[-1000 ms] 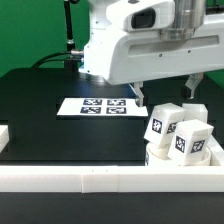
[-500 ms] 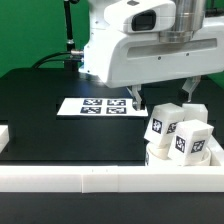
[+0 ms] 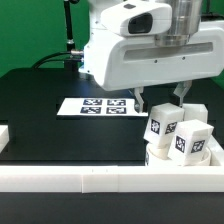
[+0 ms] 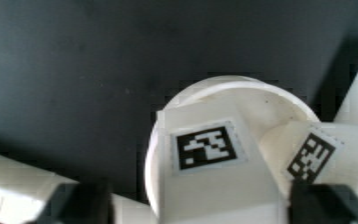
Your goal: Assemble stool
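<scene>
Two white block legs with black-and-white tags (image 3: pixel 160 123) (image 3: pixel 190 137) stand close together at the exterior view's right, against the front rail. A white rounded part, likely the seat disc (image 3: pixel 157 154), shows under them, mostly hidden. My gripper (image 3: pixel 160 97) is open and empty, with a finger on each side of the top of the left, farther leg. In the wrist view that leg (image 4: pixel 208 150) fills the space between my fingers, and the second leg (image 4: pixel 311 156) is beside it. I cannot tell if a finger touches the leg.
The marker board (image 3: pixel 98 105) lies flat on the black table behind the legs. A long white border rail (image 3: pixel 90 179) runs along the front edge, and a short rail piece (image 3: pixel 5 135) sits at the exterior view's left.
My gripper has shifted a little toward the legs. The finger at the exterior view's right has come inward and lower, so the two fingers now stand closer together around the top of the leg.
</scene>
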`<state>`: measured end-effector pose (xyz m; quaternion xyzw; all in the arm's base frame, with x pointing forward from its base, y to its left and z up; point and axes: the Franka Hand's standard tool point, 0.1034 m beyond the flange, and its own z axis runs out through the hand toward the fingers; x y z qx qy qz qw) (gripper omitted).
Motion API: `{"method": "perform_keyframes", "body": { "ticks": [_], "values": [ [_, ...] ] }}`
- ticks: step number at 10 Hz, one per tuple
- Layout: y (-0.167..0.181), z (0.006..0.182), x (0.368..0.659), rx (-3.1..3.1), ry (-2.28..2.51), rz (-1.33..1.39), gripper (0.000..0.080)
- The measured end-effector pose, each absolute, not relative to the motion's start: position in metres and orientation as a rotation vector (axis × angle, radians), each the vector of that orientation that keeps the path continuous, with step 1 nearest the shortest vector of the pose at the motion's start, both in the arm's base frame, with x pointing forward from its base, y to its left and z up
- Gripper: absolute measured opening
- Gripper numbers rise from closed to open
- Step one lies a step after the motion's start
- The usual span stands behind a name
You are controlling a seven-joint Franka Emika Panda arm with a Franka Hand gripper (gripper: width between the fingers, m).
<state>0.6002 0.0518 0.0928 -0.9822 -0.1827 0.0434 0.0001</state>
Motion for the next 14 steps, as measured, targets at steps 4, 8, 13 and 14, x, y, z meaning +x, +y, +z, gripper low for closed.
{"method": "perform_keyframes", "body": {
  "ticks": [4, 8, 13, 14],
  "values": [
    [0.051, 0.093, 0.601, -3.105, -0.478, 0.135, 0.0332],
    [0.054, 0.091, 0.603, -3.121, 0.406, 0.062, 0.0334],
    [0.063, 0.091, 0.605, -2.714, 1.574, 0.049, 0.0334],
    [0.065, 0.091, 0.606, -2.602, 1.757, 0.046, 0.0334]
  ]
}}
